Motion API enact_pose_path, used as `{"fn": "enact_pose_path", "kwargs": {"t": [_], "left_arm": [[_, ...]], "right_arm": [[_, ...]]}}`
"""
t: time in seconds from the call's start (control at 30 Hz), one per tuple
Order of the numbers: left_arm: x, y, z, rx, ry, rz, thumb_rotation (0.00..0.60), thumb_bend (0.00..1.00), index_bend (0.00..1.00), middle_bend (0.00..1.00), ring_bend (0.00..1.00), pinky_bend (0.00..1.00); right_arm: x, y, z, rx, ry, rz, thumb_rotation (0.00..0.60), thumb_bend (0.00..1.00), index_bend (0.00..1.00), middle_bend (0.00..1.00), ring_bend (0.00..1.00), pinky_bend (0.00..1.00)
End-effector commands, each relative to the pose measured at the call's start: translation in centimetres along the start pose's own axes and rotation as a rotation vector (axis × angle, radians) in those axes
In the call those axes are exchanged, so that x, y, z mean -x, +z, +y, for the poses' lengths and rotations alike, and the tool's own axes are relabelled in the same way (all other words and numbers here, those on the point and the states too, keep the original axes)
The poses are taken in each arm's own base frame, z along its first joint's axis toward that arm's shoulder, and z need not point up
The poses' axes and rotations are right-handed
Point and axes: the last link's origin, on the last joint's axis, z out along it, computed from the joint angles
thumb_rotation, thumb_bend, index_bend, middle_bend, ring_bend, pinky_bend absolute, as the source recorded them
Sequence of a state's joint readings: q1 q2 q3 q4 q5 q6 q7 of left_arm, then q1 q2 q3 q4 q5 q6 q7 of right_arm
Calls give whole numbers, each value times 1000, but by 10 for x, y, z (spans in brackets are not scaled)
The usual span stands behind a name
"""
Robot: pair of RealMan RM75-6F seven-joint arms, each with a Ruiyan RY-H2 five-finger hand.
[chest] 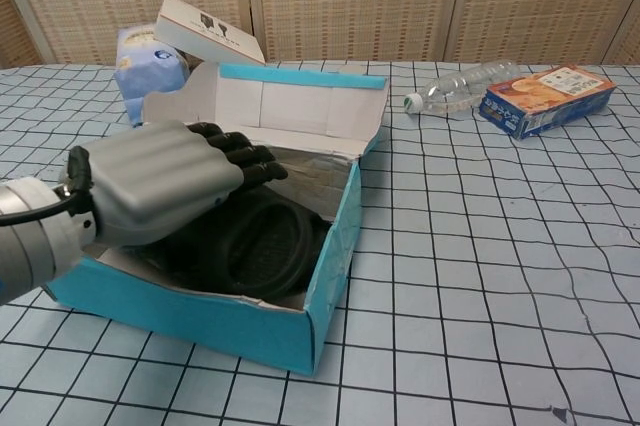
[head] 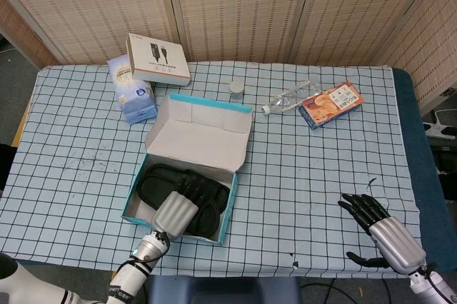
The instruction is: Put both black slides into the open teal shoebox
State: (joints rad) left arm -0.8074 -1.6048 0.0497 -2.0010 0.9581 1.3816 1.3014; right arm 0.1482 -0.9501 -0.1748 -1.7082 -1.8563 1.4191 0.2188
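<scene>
Inside the teal shoebox (head: 235, 197), which sits open near the front edge of the checked tablecloth (head: 321, 175) with its lid (head: 203, 129) folded back upright, lie the black slides (head: 153, 179), dark straps and soles filling most of the box floor; the two cannot be cleanly told apart, since the left hand (head: 178, 211) covers part of them. That hand reaches in over the near wall of the box, palm down, its dark fingers (chest: 245, 156) stretched forward and only slightly bent, lying over the slides; whether they actually press on the rubber or grip anything cannot be told from either view. The right hand (head: 382, 236) is well apart from the box, raised over the cloth near the front right corner, its fingers spread and holding nothing. Behind the box stand a pale blue packet (head: 132, 90) and a white carton (head: 158, 58) leaning on it. To the right of them are a small grey cap-like pot (head: 236, 88), a clear plastic bottle (head: 291, 97) on its side, and just beside it an orange and blue snack box (head: 331, 104).
</scene>
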Motion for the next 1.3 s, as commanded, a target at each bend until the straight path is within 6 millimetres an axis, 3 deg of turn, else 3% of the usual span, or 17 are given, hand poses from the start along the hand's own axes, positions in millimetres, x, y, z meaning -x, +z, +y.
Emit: {"fn": "enact_pose_path", "kwargs": {"t": [0.03,0.3,0.47,0.6,0.77,0.93,1.13,1.3], "left_arm": [[-2,2,-4,-1,-34,24,600,393,0,0,0,97],[-11,0,-16,16,-19,-29,600,382,0,0,0,96],[-12,-3,-18,33,-100,-74,600,381,0,0,0,94],[-11,6,-15,54,-122,-57,600,376,0,0,0,93],[-7,21,-6,78,-143,-33,600,382,0,0,0,93],[-6,28,-6,61,-155,-33,600,384,0,0,0,93],[-3,26,-11,36,-150,-40,600,384,0,0,0,93],[-1,27,-16,21,-155,-48,600,384,0,0,0,93]], "right_arm": [[1,1,-1,-2,-2,0,527,138,0,0,0,0],[0,1,0,9,-8,5,526,139,0,0,0,0],[3,7,-4,-30,1,1,527,138,0,0,0,0],[-5,30,-29,-225,53,-26,528,147,0,0,0,0],[-31,74,-83,-495,-12,-46,527,175,0,0,0,0],[-32,109,-122,-604,-107,-143,527,179,0,0,0,0],[-22,125,-141,-643,-176,-219,527,180,0,0,0,0],[-13,127,-137,-615,-251,-295,528,184,0,0,0,0]]}}
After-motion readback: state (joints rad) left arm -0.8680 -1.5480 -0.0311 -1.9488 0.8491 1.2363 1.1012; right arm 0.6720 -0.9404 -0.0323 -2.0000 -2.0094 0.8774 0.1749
